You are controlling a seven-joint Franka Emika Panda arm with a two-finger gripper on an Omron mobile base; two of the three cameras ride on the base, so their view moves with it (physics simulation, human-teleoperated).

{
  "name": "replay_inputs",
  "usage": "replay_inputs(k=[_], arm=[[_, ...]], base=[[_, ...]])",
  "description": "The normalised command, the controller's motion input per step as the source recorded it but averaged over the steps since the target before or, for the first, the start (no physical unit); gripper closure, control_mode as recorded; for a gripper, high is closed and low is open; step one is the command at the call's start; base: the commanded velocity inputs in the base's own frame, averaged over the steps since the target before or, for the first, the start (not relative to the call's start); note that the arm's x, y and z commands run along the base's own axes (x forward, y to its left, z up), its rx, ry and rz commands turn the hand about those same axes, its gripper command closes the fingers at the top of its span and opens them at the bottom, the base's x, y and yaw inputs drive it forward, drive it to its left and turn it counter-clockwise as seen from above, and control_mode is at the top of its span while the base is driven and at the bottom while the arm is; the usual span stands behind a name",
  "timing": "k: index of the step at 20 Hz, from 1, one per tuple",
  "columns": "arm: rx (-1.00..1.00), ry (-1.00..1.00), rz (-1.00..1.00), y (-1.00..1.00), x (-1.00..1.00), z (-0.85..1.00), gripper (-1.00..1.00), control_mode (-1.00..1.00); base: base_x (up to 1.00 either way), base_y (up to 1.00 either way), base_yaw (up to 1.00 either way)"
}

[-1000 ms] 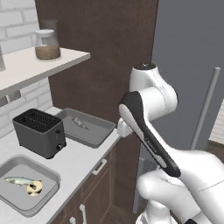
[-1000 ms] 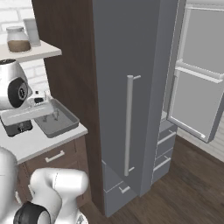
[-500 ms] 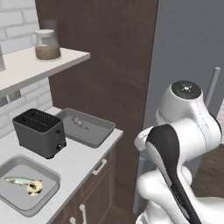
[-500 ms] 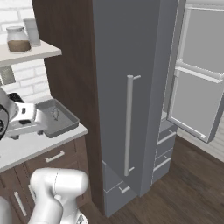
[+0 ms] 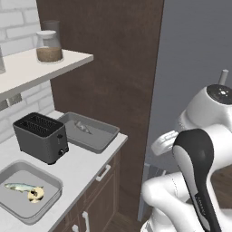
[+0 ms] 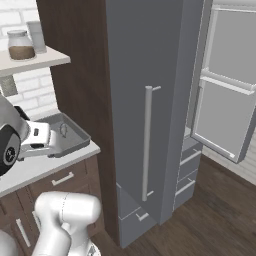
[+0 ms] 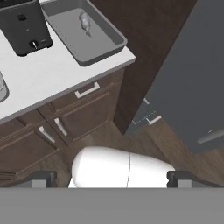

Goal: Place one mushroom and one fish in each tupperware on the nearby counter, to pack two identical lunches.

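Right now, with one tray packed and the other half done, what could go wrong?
The far tupperware holds a fish but no mushroom that I can see; it could be left incomplete. That tray sits near the counter edge, so a clumsy reach might nudge it off. The toaster stands close between the trays, and the swinging arm could clip it.

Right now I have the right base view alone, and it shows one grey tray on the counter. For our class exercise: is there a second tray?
Observer: Yes. Another tupperware lies nearer the robot, on the other side of the toaster.
Operator: What is in it?
Observer: One fish and one mushroom, close together.
Operator: And the gripper?
Observer: In the hand view the gripper is open and holds nothing.
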Motion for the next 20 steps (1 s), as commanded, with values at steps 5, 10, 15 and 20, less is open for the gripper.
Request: replay_inputs(k=[5,10,15,20], arm=[[0.0,0.0,0.0,0.0,-0.1,0.0,-1.0,1.0],[0.0,0.0,0.0,0.0,0.0,0.0,-1.0,1.0],[0.0,0.0,0.0,0.0,0.0,0.0,-1.0,1.0],[0.0,0.0,0.0,0.0,0.0,0.0,-1.0,1.0]], base=[[-0.01,0.0,0.0],[-0.2,-0.03,-0.04],[-0.33,-0.44,-0.34],[-0.1,-0.38,-0.59]])
